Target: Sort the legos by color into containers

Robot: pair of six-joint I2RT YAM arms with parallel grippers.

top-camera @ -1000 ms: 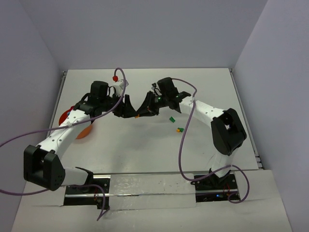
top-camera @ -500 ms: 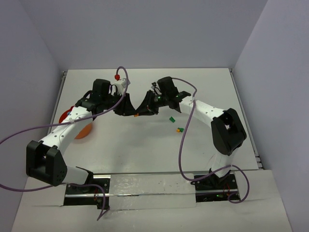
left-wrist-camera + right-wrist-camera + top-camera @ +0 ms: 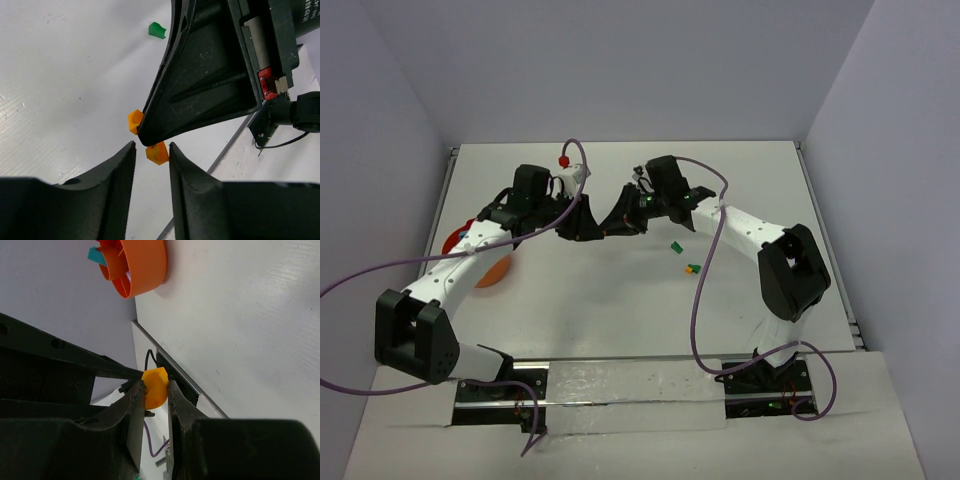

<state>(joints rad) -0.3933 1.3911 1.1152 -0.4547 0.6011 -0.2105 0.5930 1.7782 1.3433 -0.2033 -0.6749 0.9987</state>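
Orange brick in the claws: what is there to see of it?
The orange brick is small and chunky, of smooth plastic with angled faces. The right gripper pinches it between its black jaws. The left gripper has its tips on either side of the part sticking out; whether they grip it cannot be told.

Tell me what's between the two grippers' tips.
One orange lego, clamped by the right gripper and reaching the left gripper's parted tips; both wrist views show it.
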